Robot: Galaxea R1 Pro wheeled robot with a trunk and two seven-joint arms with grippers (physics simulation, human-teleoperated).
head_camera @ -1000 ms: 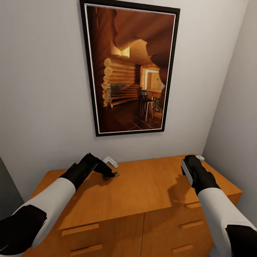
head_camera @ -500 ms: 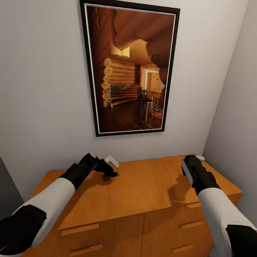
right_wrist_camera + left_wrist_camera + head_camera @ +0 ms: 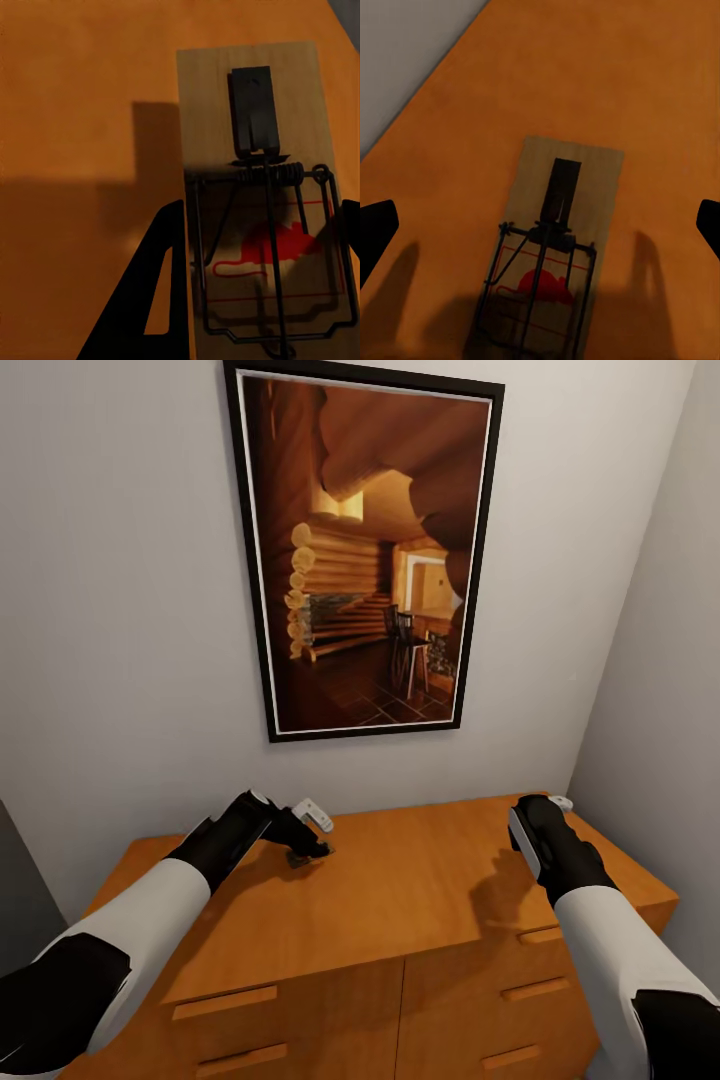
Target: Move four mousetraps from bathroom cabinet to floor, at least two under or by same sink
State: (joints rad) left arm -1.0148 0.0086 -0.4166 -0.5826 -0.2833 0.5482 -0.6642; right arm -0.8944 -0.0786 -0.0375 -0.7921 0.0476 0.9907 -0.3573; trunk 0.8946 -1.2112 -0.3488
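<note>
At lower left, one mousetrap lies flat on the cabinet [image 3: 400,900] top between the left claw's [image 3: 308,850] spread fingers [image 3: 376,229]; at lower right, the right claw [image 3: 259,292] grips another mousetrap [image 3: 262,202] above the cabinet top.

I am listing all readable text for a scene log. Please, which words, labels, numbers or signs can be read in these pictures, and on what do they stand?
None can be read.
Each mousetrap bears a red mouse-shaped mark, without letters.
The framed picture over the cabinet shows a log interior, without writing.
</note>
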